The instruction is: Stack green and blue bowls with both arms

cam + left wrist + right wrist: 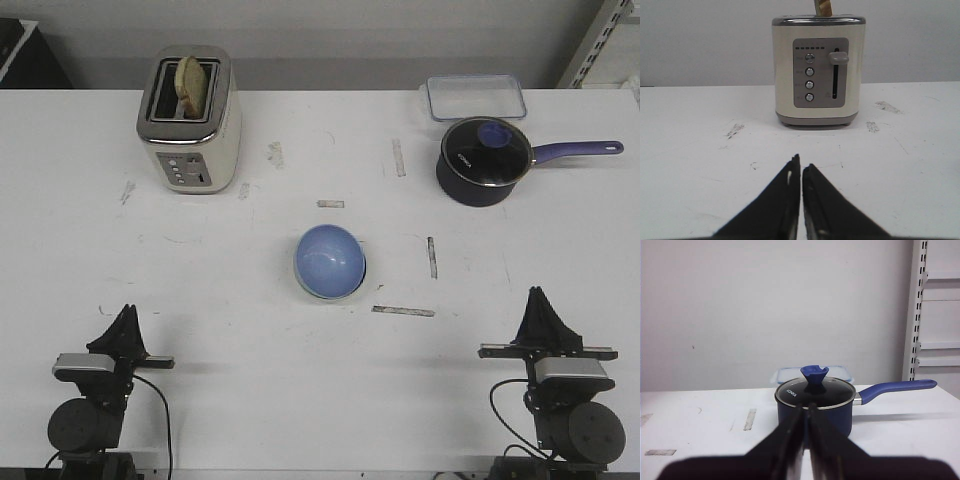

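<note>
Right now both arms sit at the near edge of the white table [250,400], one at each corner, and neither touches anything. The left gripper [126,318] points away toward the far side with its two black fingers [785,200] pressed together, only a thin slit between them, and nothing is held. The right gripper [541,300] is the same: fingers [790,440] closed tip to tip, nothing between them.

Out in the middle of the table, well apart from both arms, the blue bowl [330,260] sits inside the green bowl [297,272], of which only a thin pale rim shows around the blue one's edge. The pair is tilted a little, so the blue inside faces the front view.

At the far left stands a cream toaster [190,120] with a slice of bread [190,85] sticking up from one slot; it is straight ahead of the left gripper. At the far right a dark blue saucepan [482,162] with a glass lid stands with its handle pointing right, straight ahead of the right gripper. Just behind it lies a clear plastic box [476,98]. Strips of worn tape [403,311] mark the tabletop near the bowls.
</note>
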You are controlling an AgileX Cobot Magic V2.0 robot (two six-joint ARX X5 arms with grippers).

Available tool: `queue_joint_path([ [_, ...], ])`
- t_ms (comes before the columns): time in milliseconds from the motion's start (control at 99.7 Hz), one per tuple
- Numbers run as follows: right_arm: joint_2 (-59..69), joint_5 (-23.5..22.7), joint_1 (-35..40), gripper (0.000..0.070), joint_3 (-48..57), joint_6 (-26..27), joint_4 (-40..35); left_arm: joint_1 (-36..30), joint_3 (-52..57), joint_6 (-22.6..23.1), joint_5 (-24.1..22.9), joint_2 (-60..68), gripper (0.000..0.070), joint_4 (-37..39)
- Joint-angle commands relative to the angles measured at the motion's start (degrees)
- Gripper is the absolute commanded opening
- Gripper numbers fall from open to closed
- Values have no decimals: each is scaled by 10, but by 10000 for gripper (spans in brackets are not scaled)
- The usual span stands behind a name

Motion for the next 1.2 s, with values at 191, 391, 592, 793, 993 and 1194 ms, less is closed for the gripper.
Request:
queue_joint_path([
  [191,-1,0,0,0,0,-6,6,2,-12,7,0,-1,3,7],
  [391,-1,1,0,0,-2,-6,5,2,-12,7,0,-1,3,7],
  [592,-5,2,0,0,-28,-6,7,2,-12,7,0,-1,3,7],
  [793,-40,-1,0,0,-110,-6,49,2,-12,7,0,-1,3,7],
  [993,-75,-1,0,0,-155,-6,49,2,-12,7,0,-1,2,7],
  [1194,-101,-1,1,0,-177,-6,34,2,-12,7,0,-1,3,6],
])
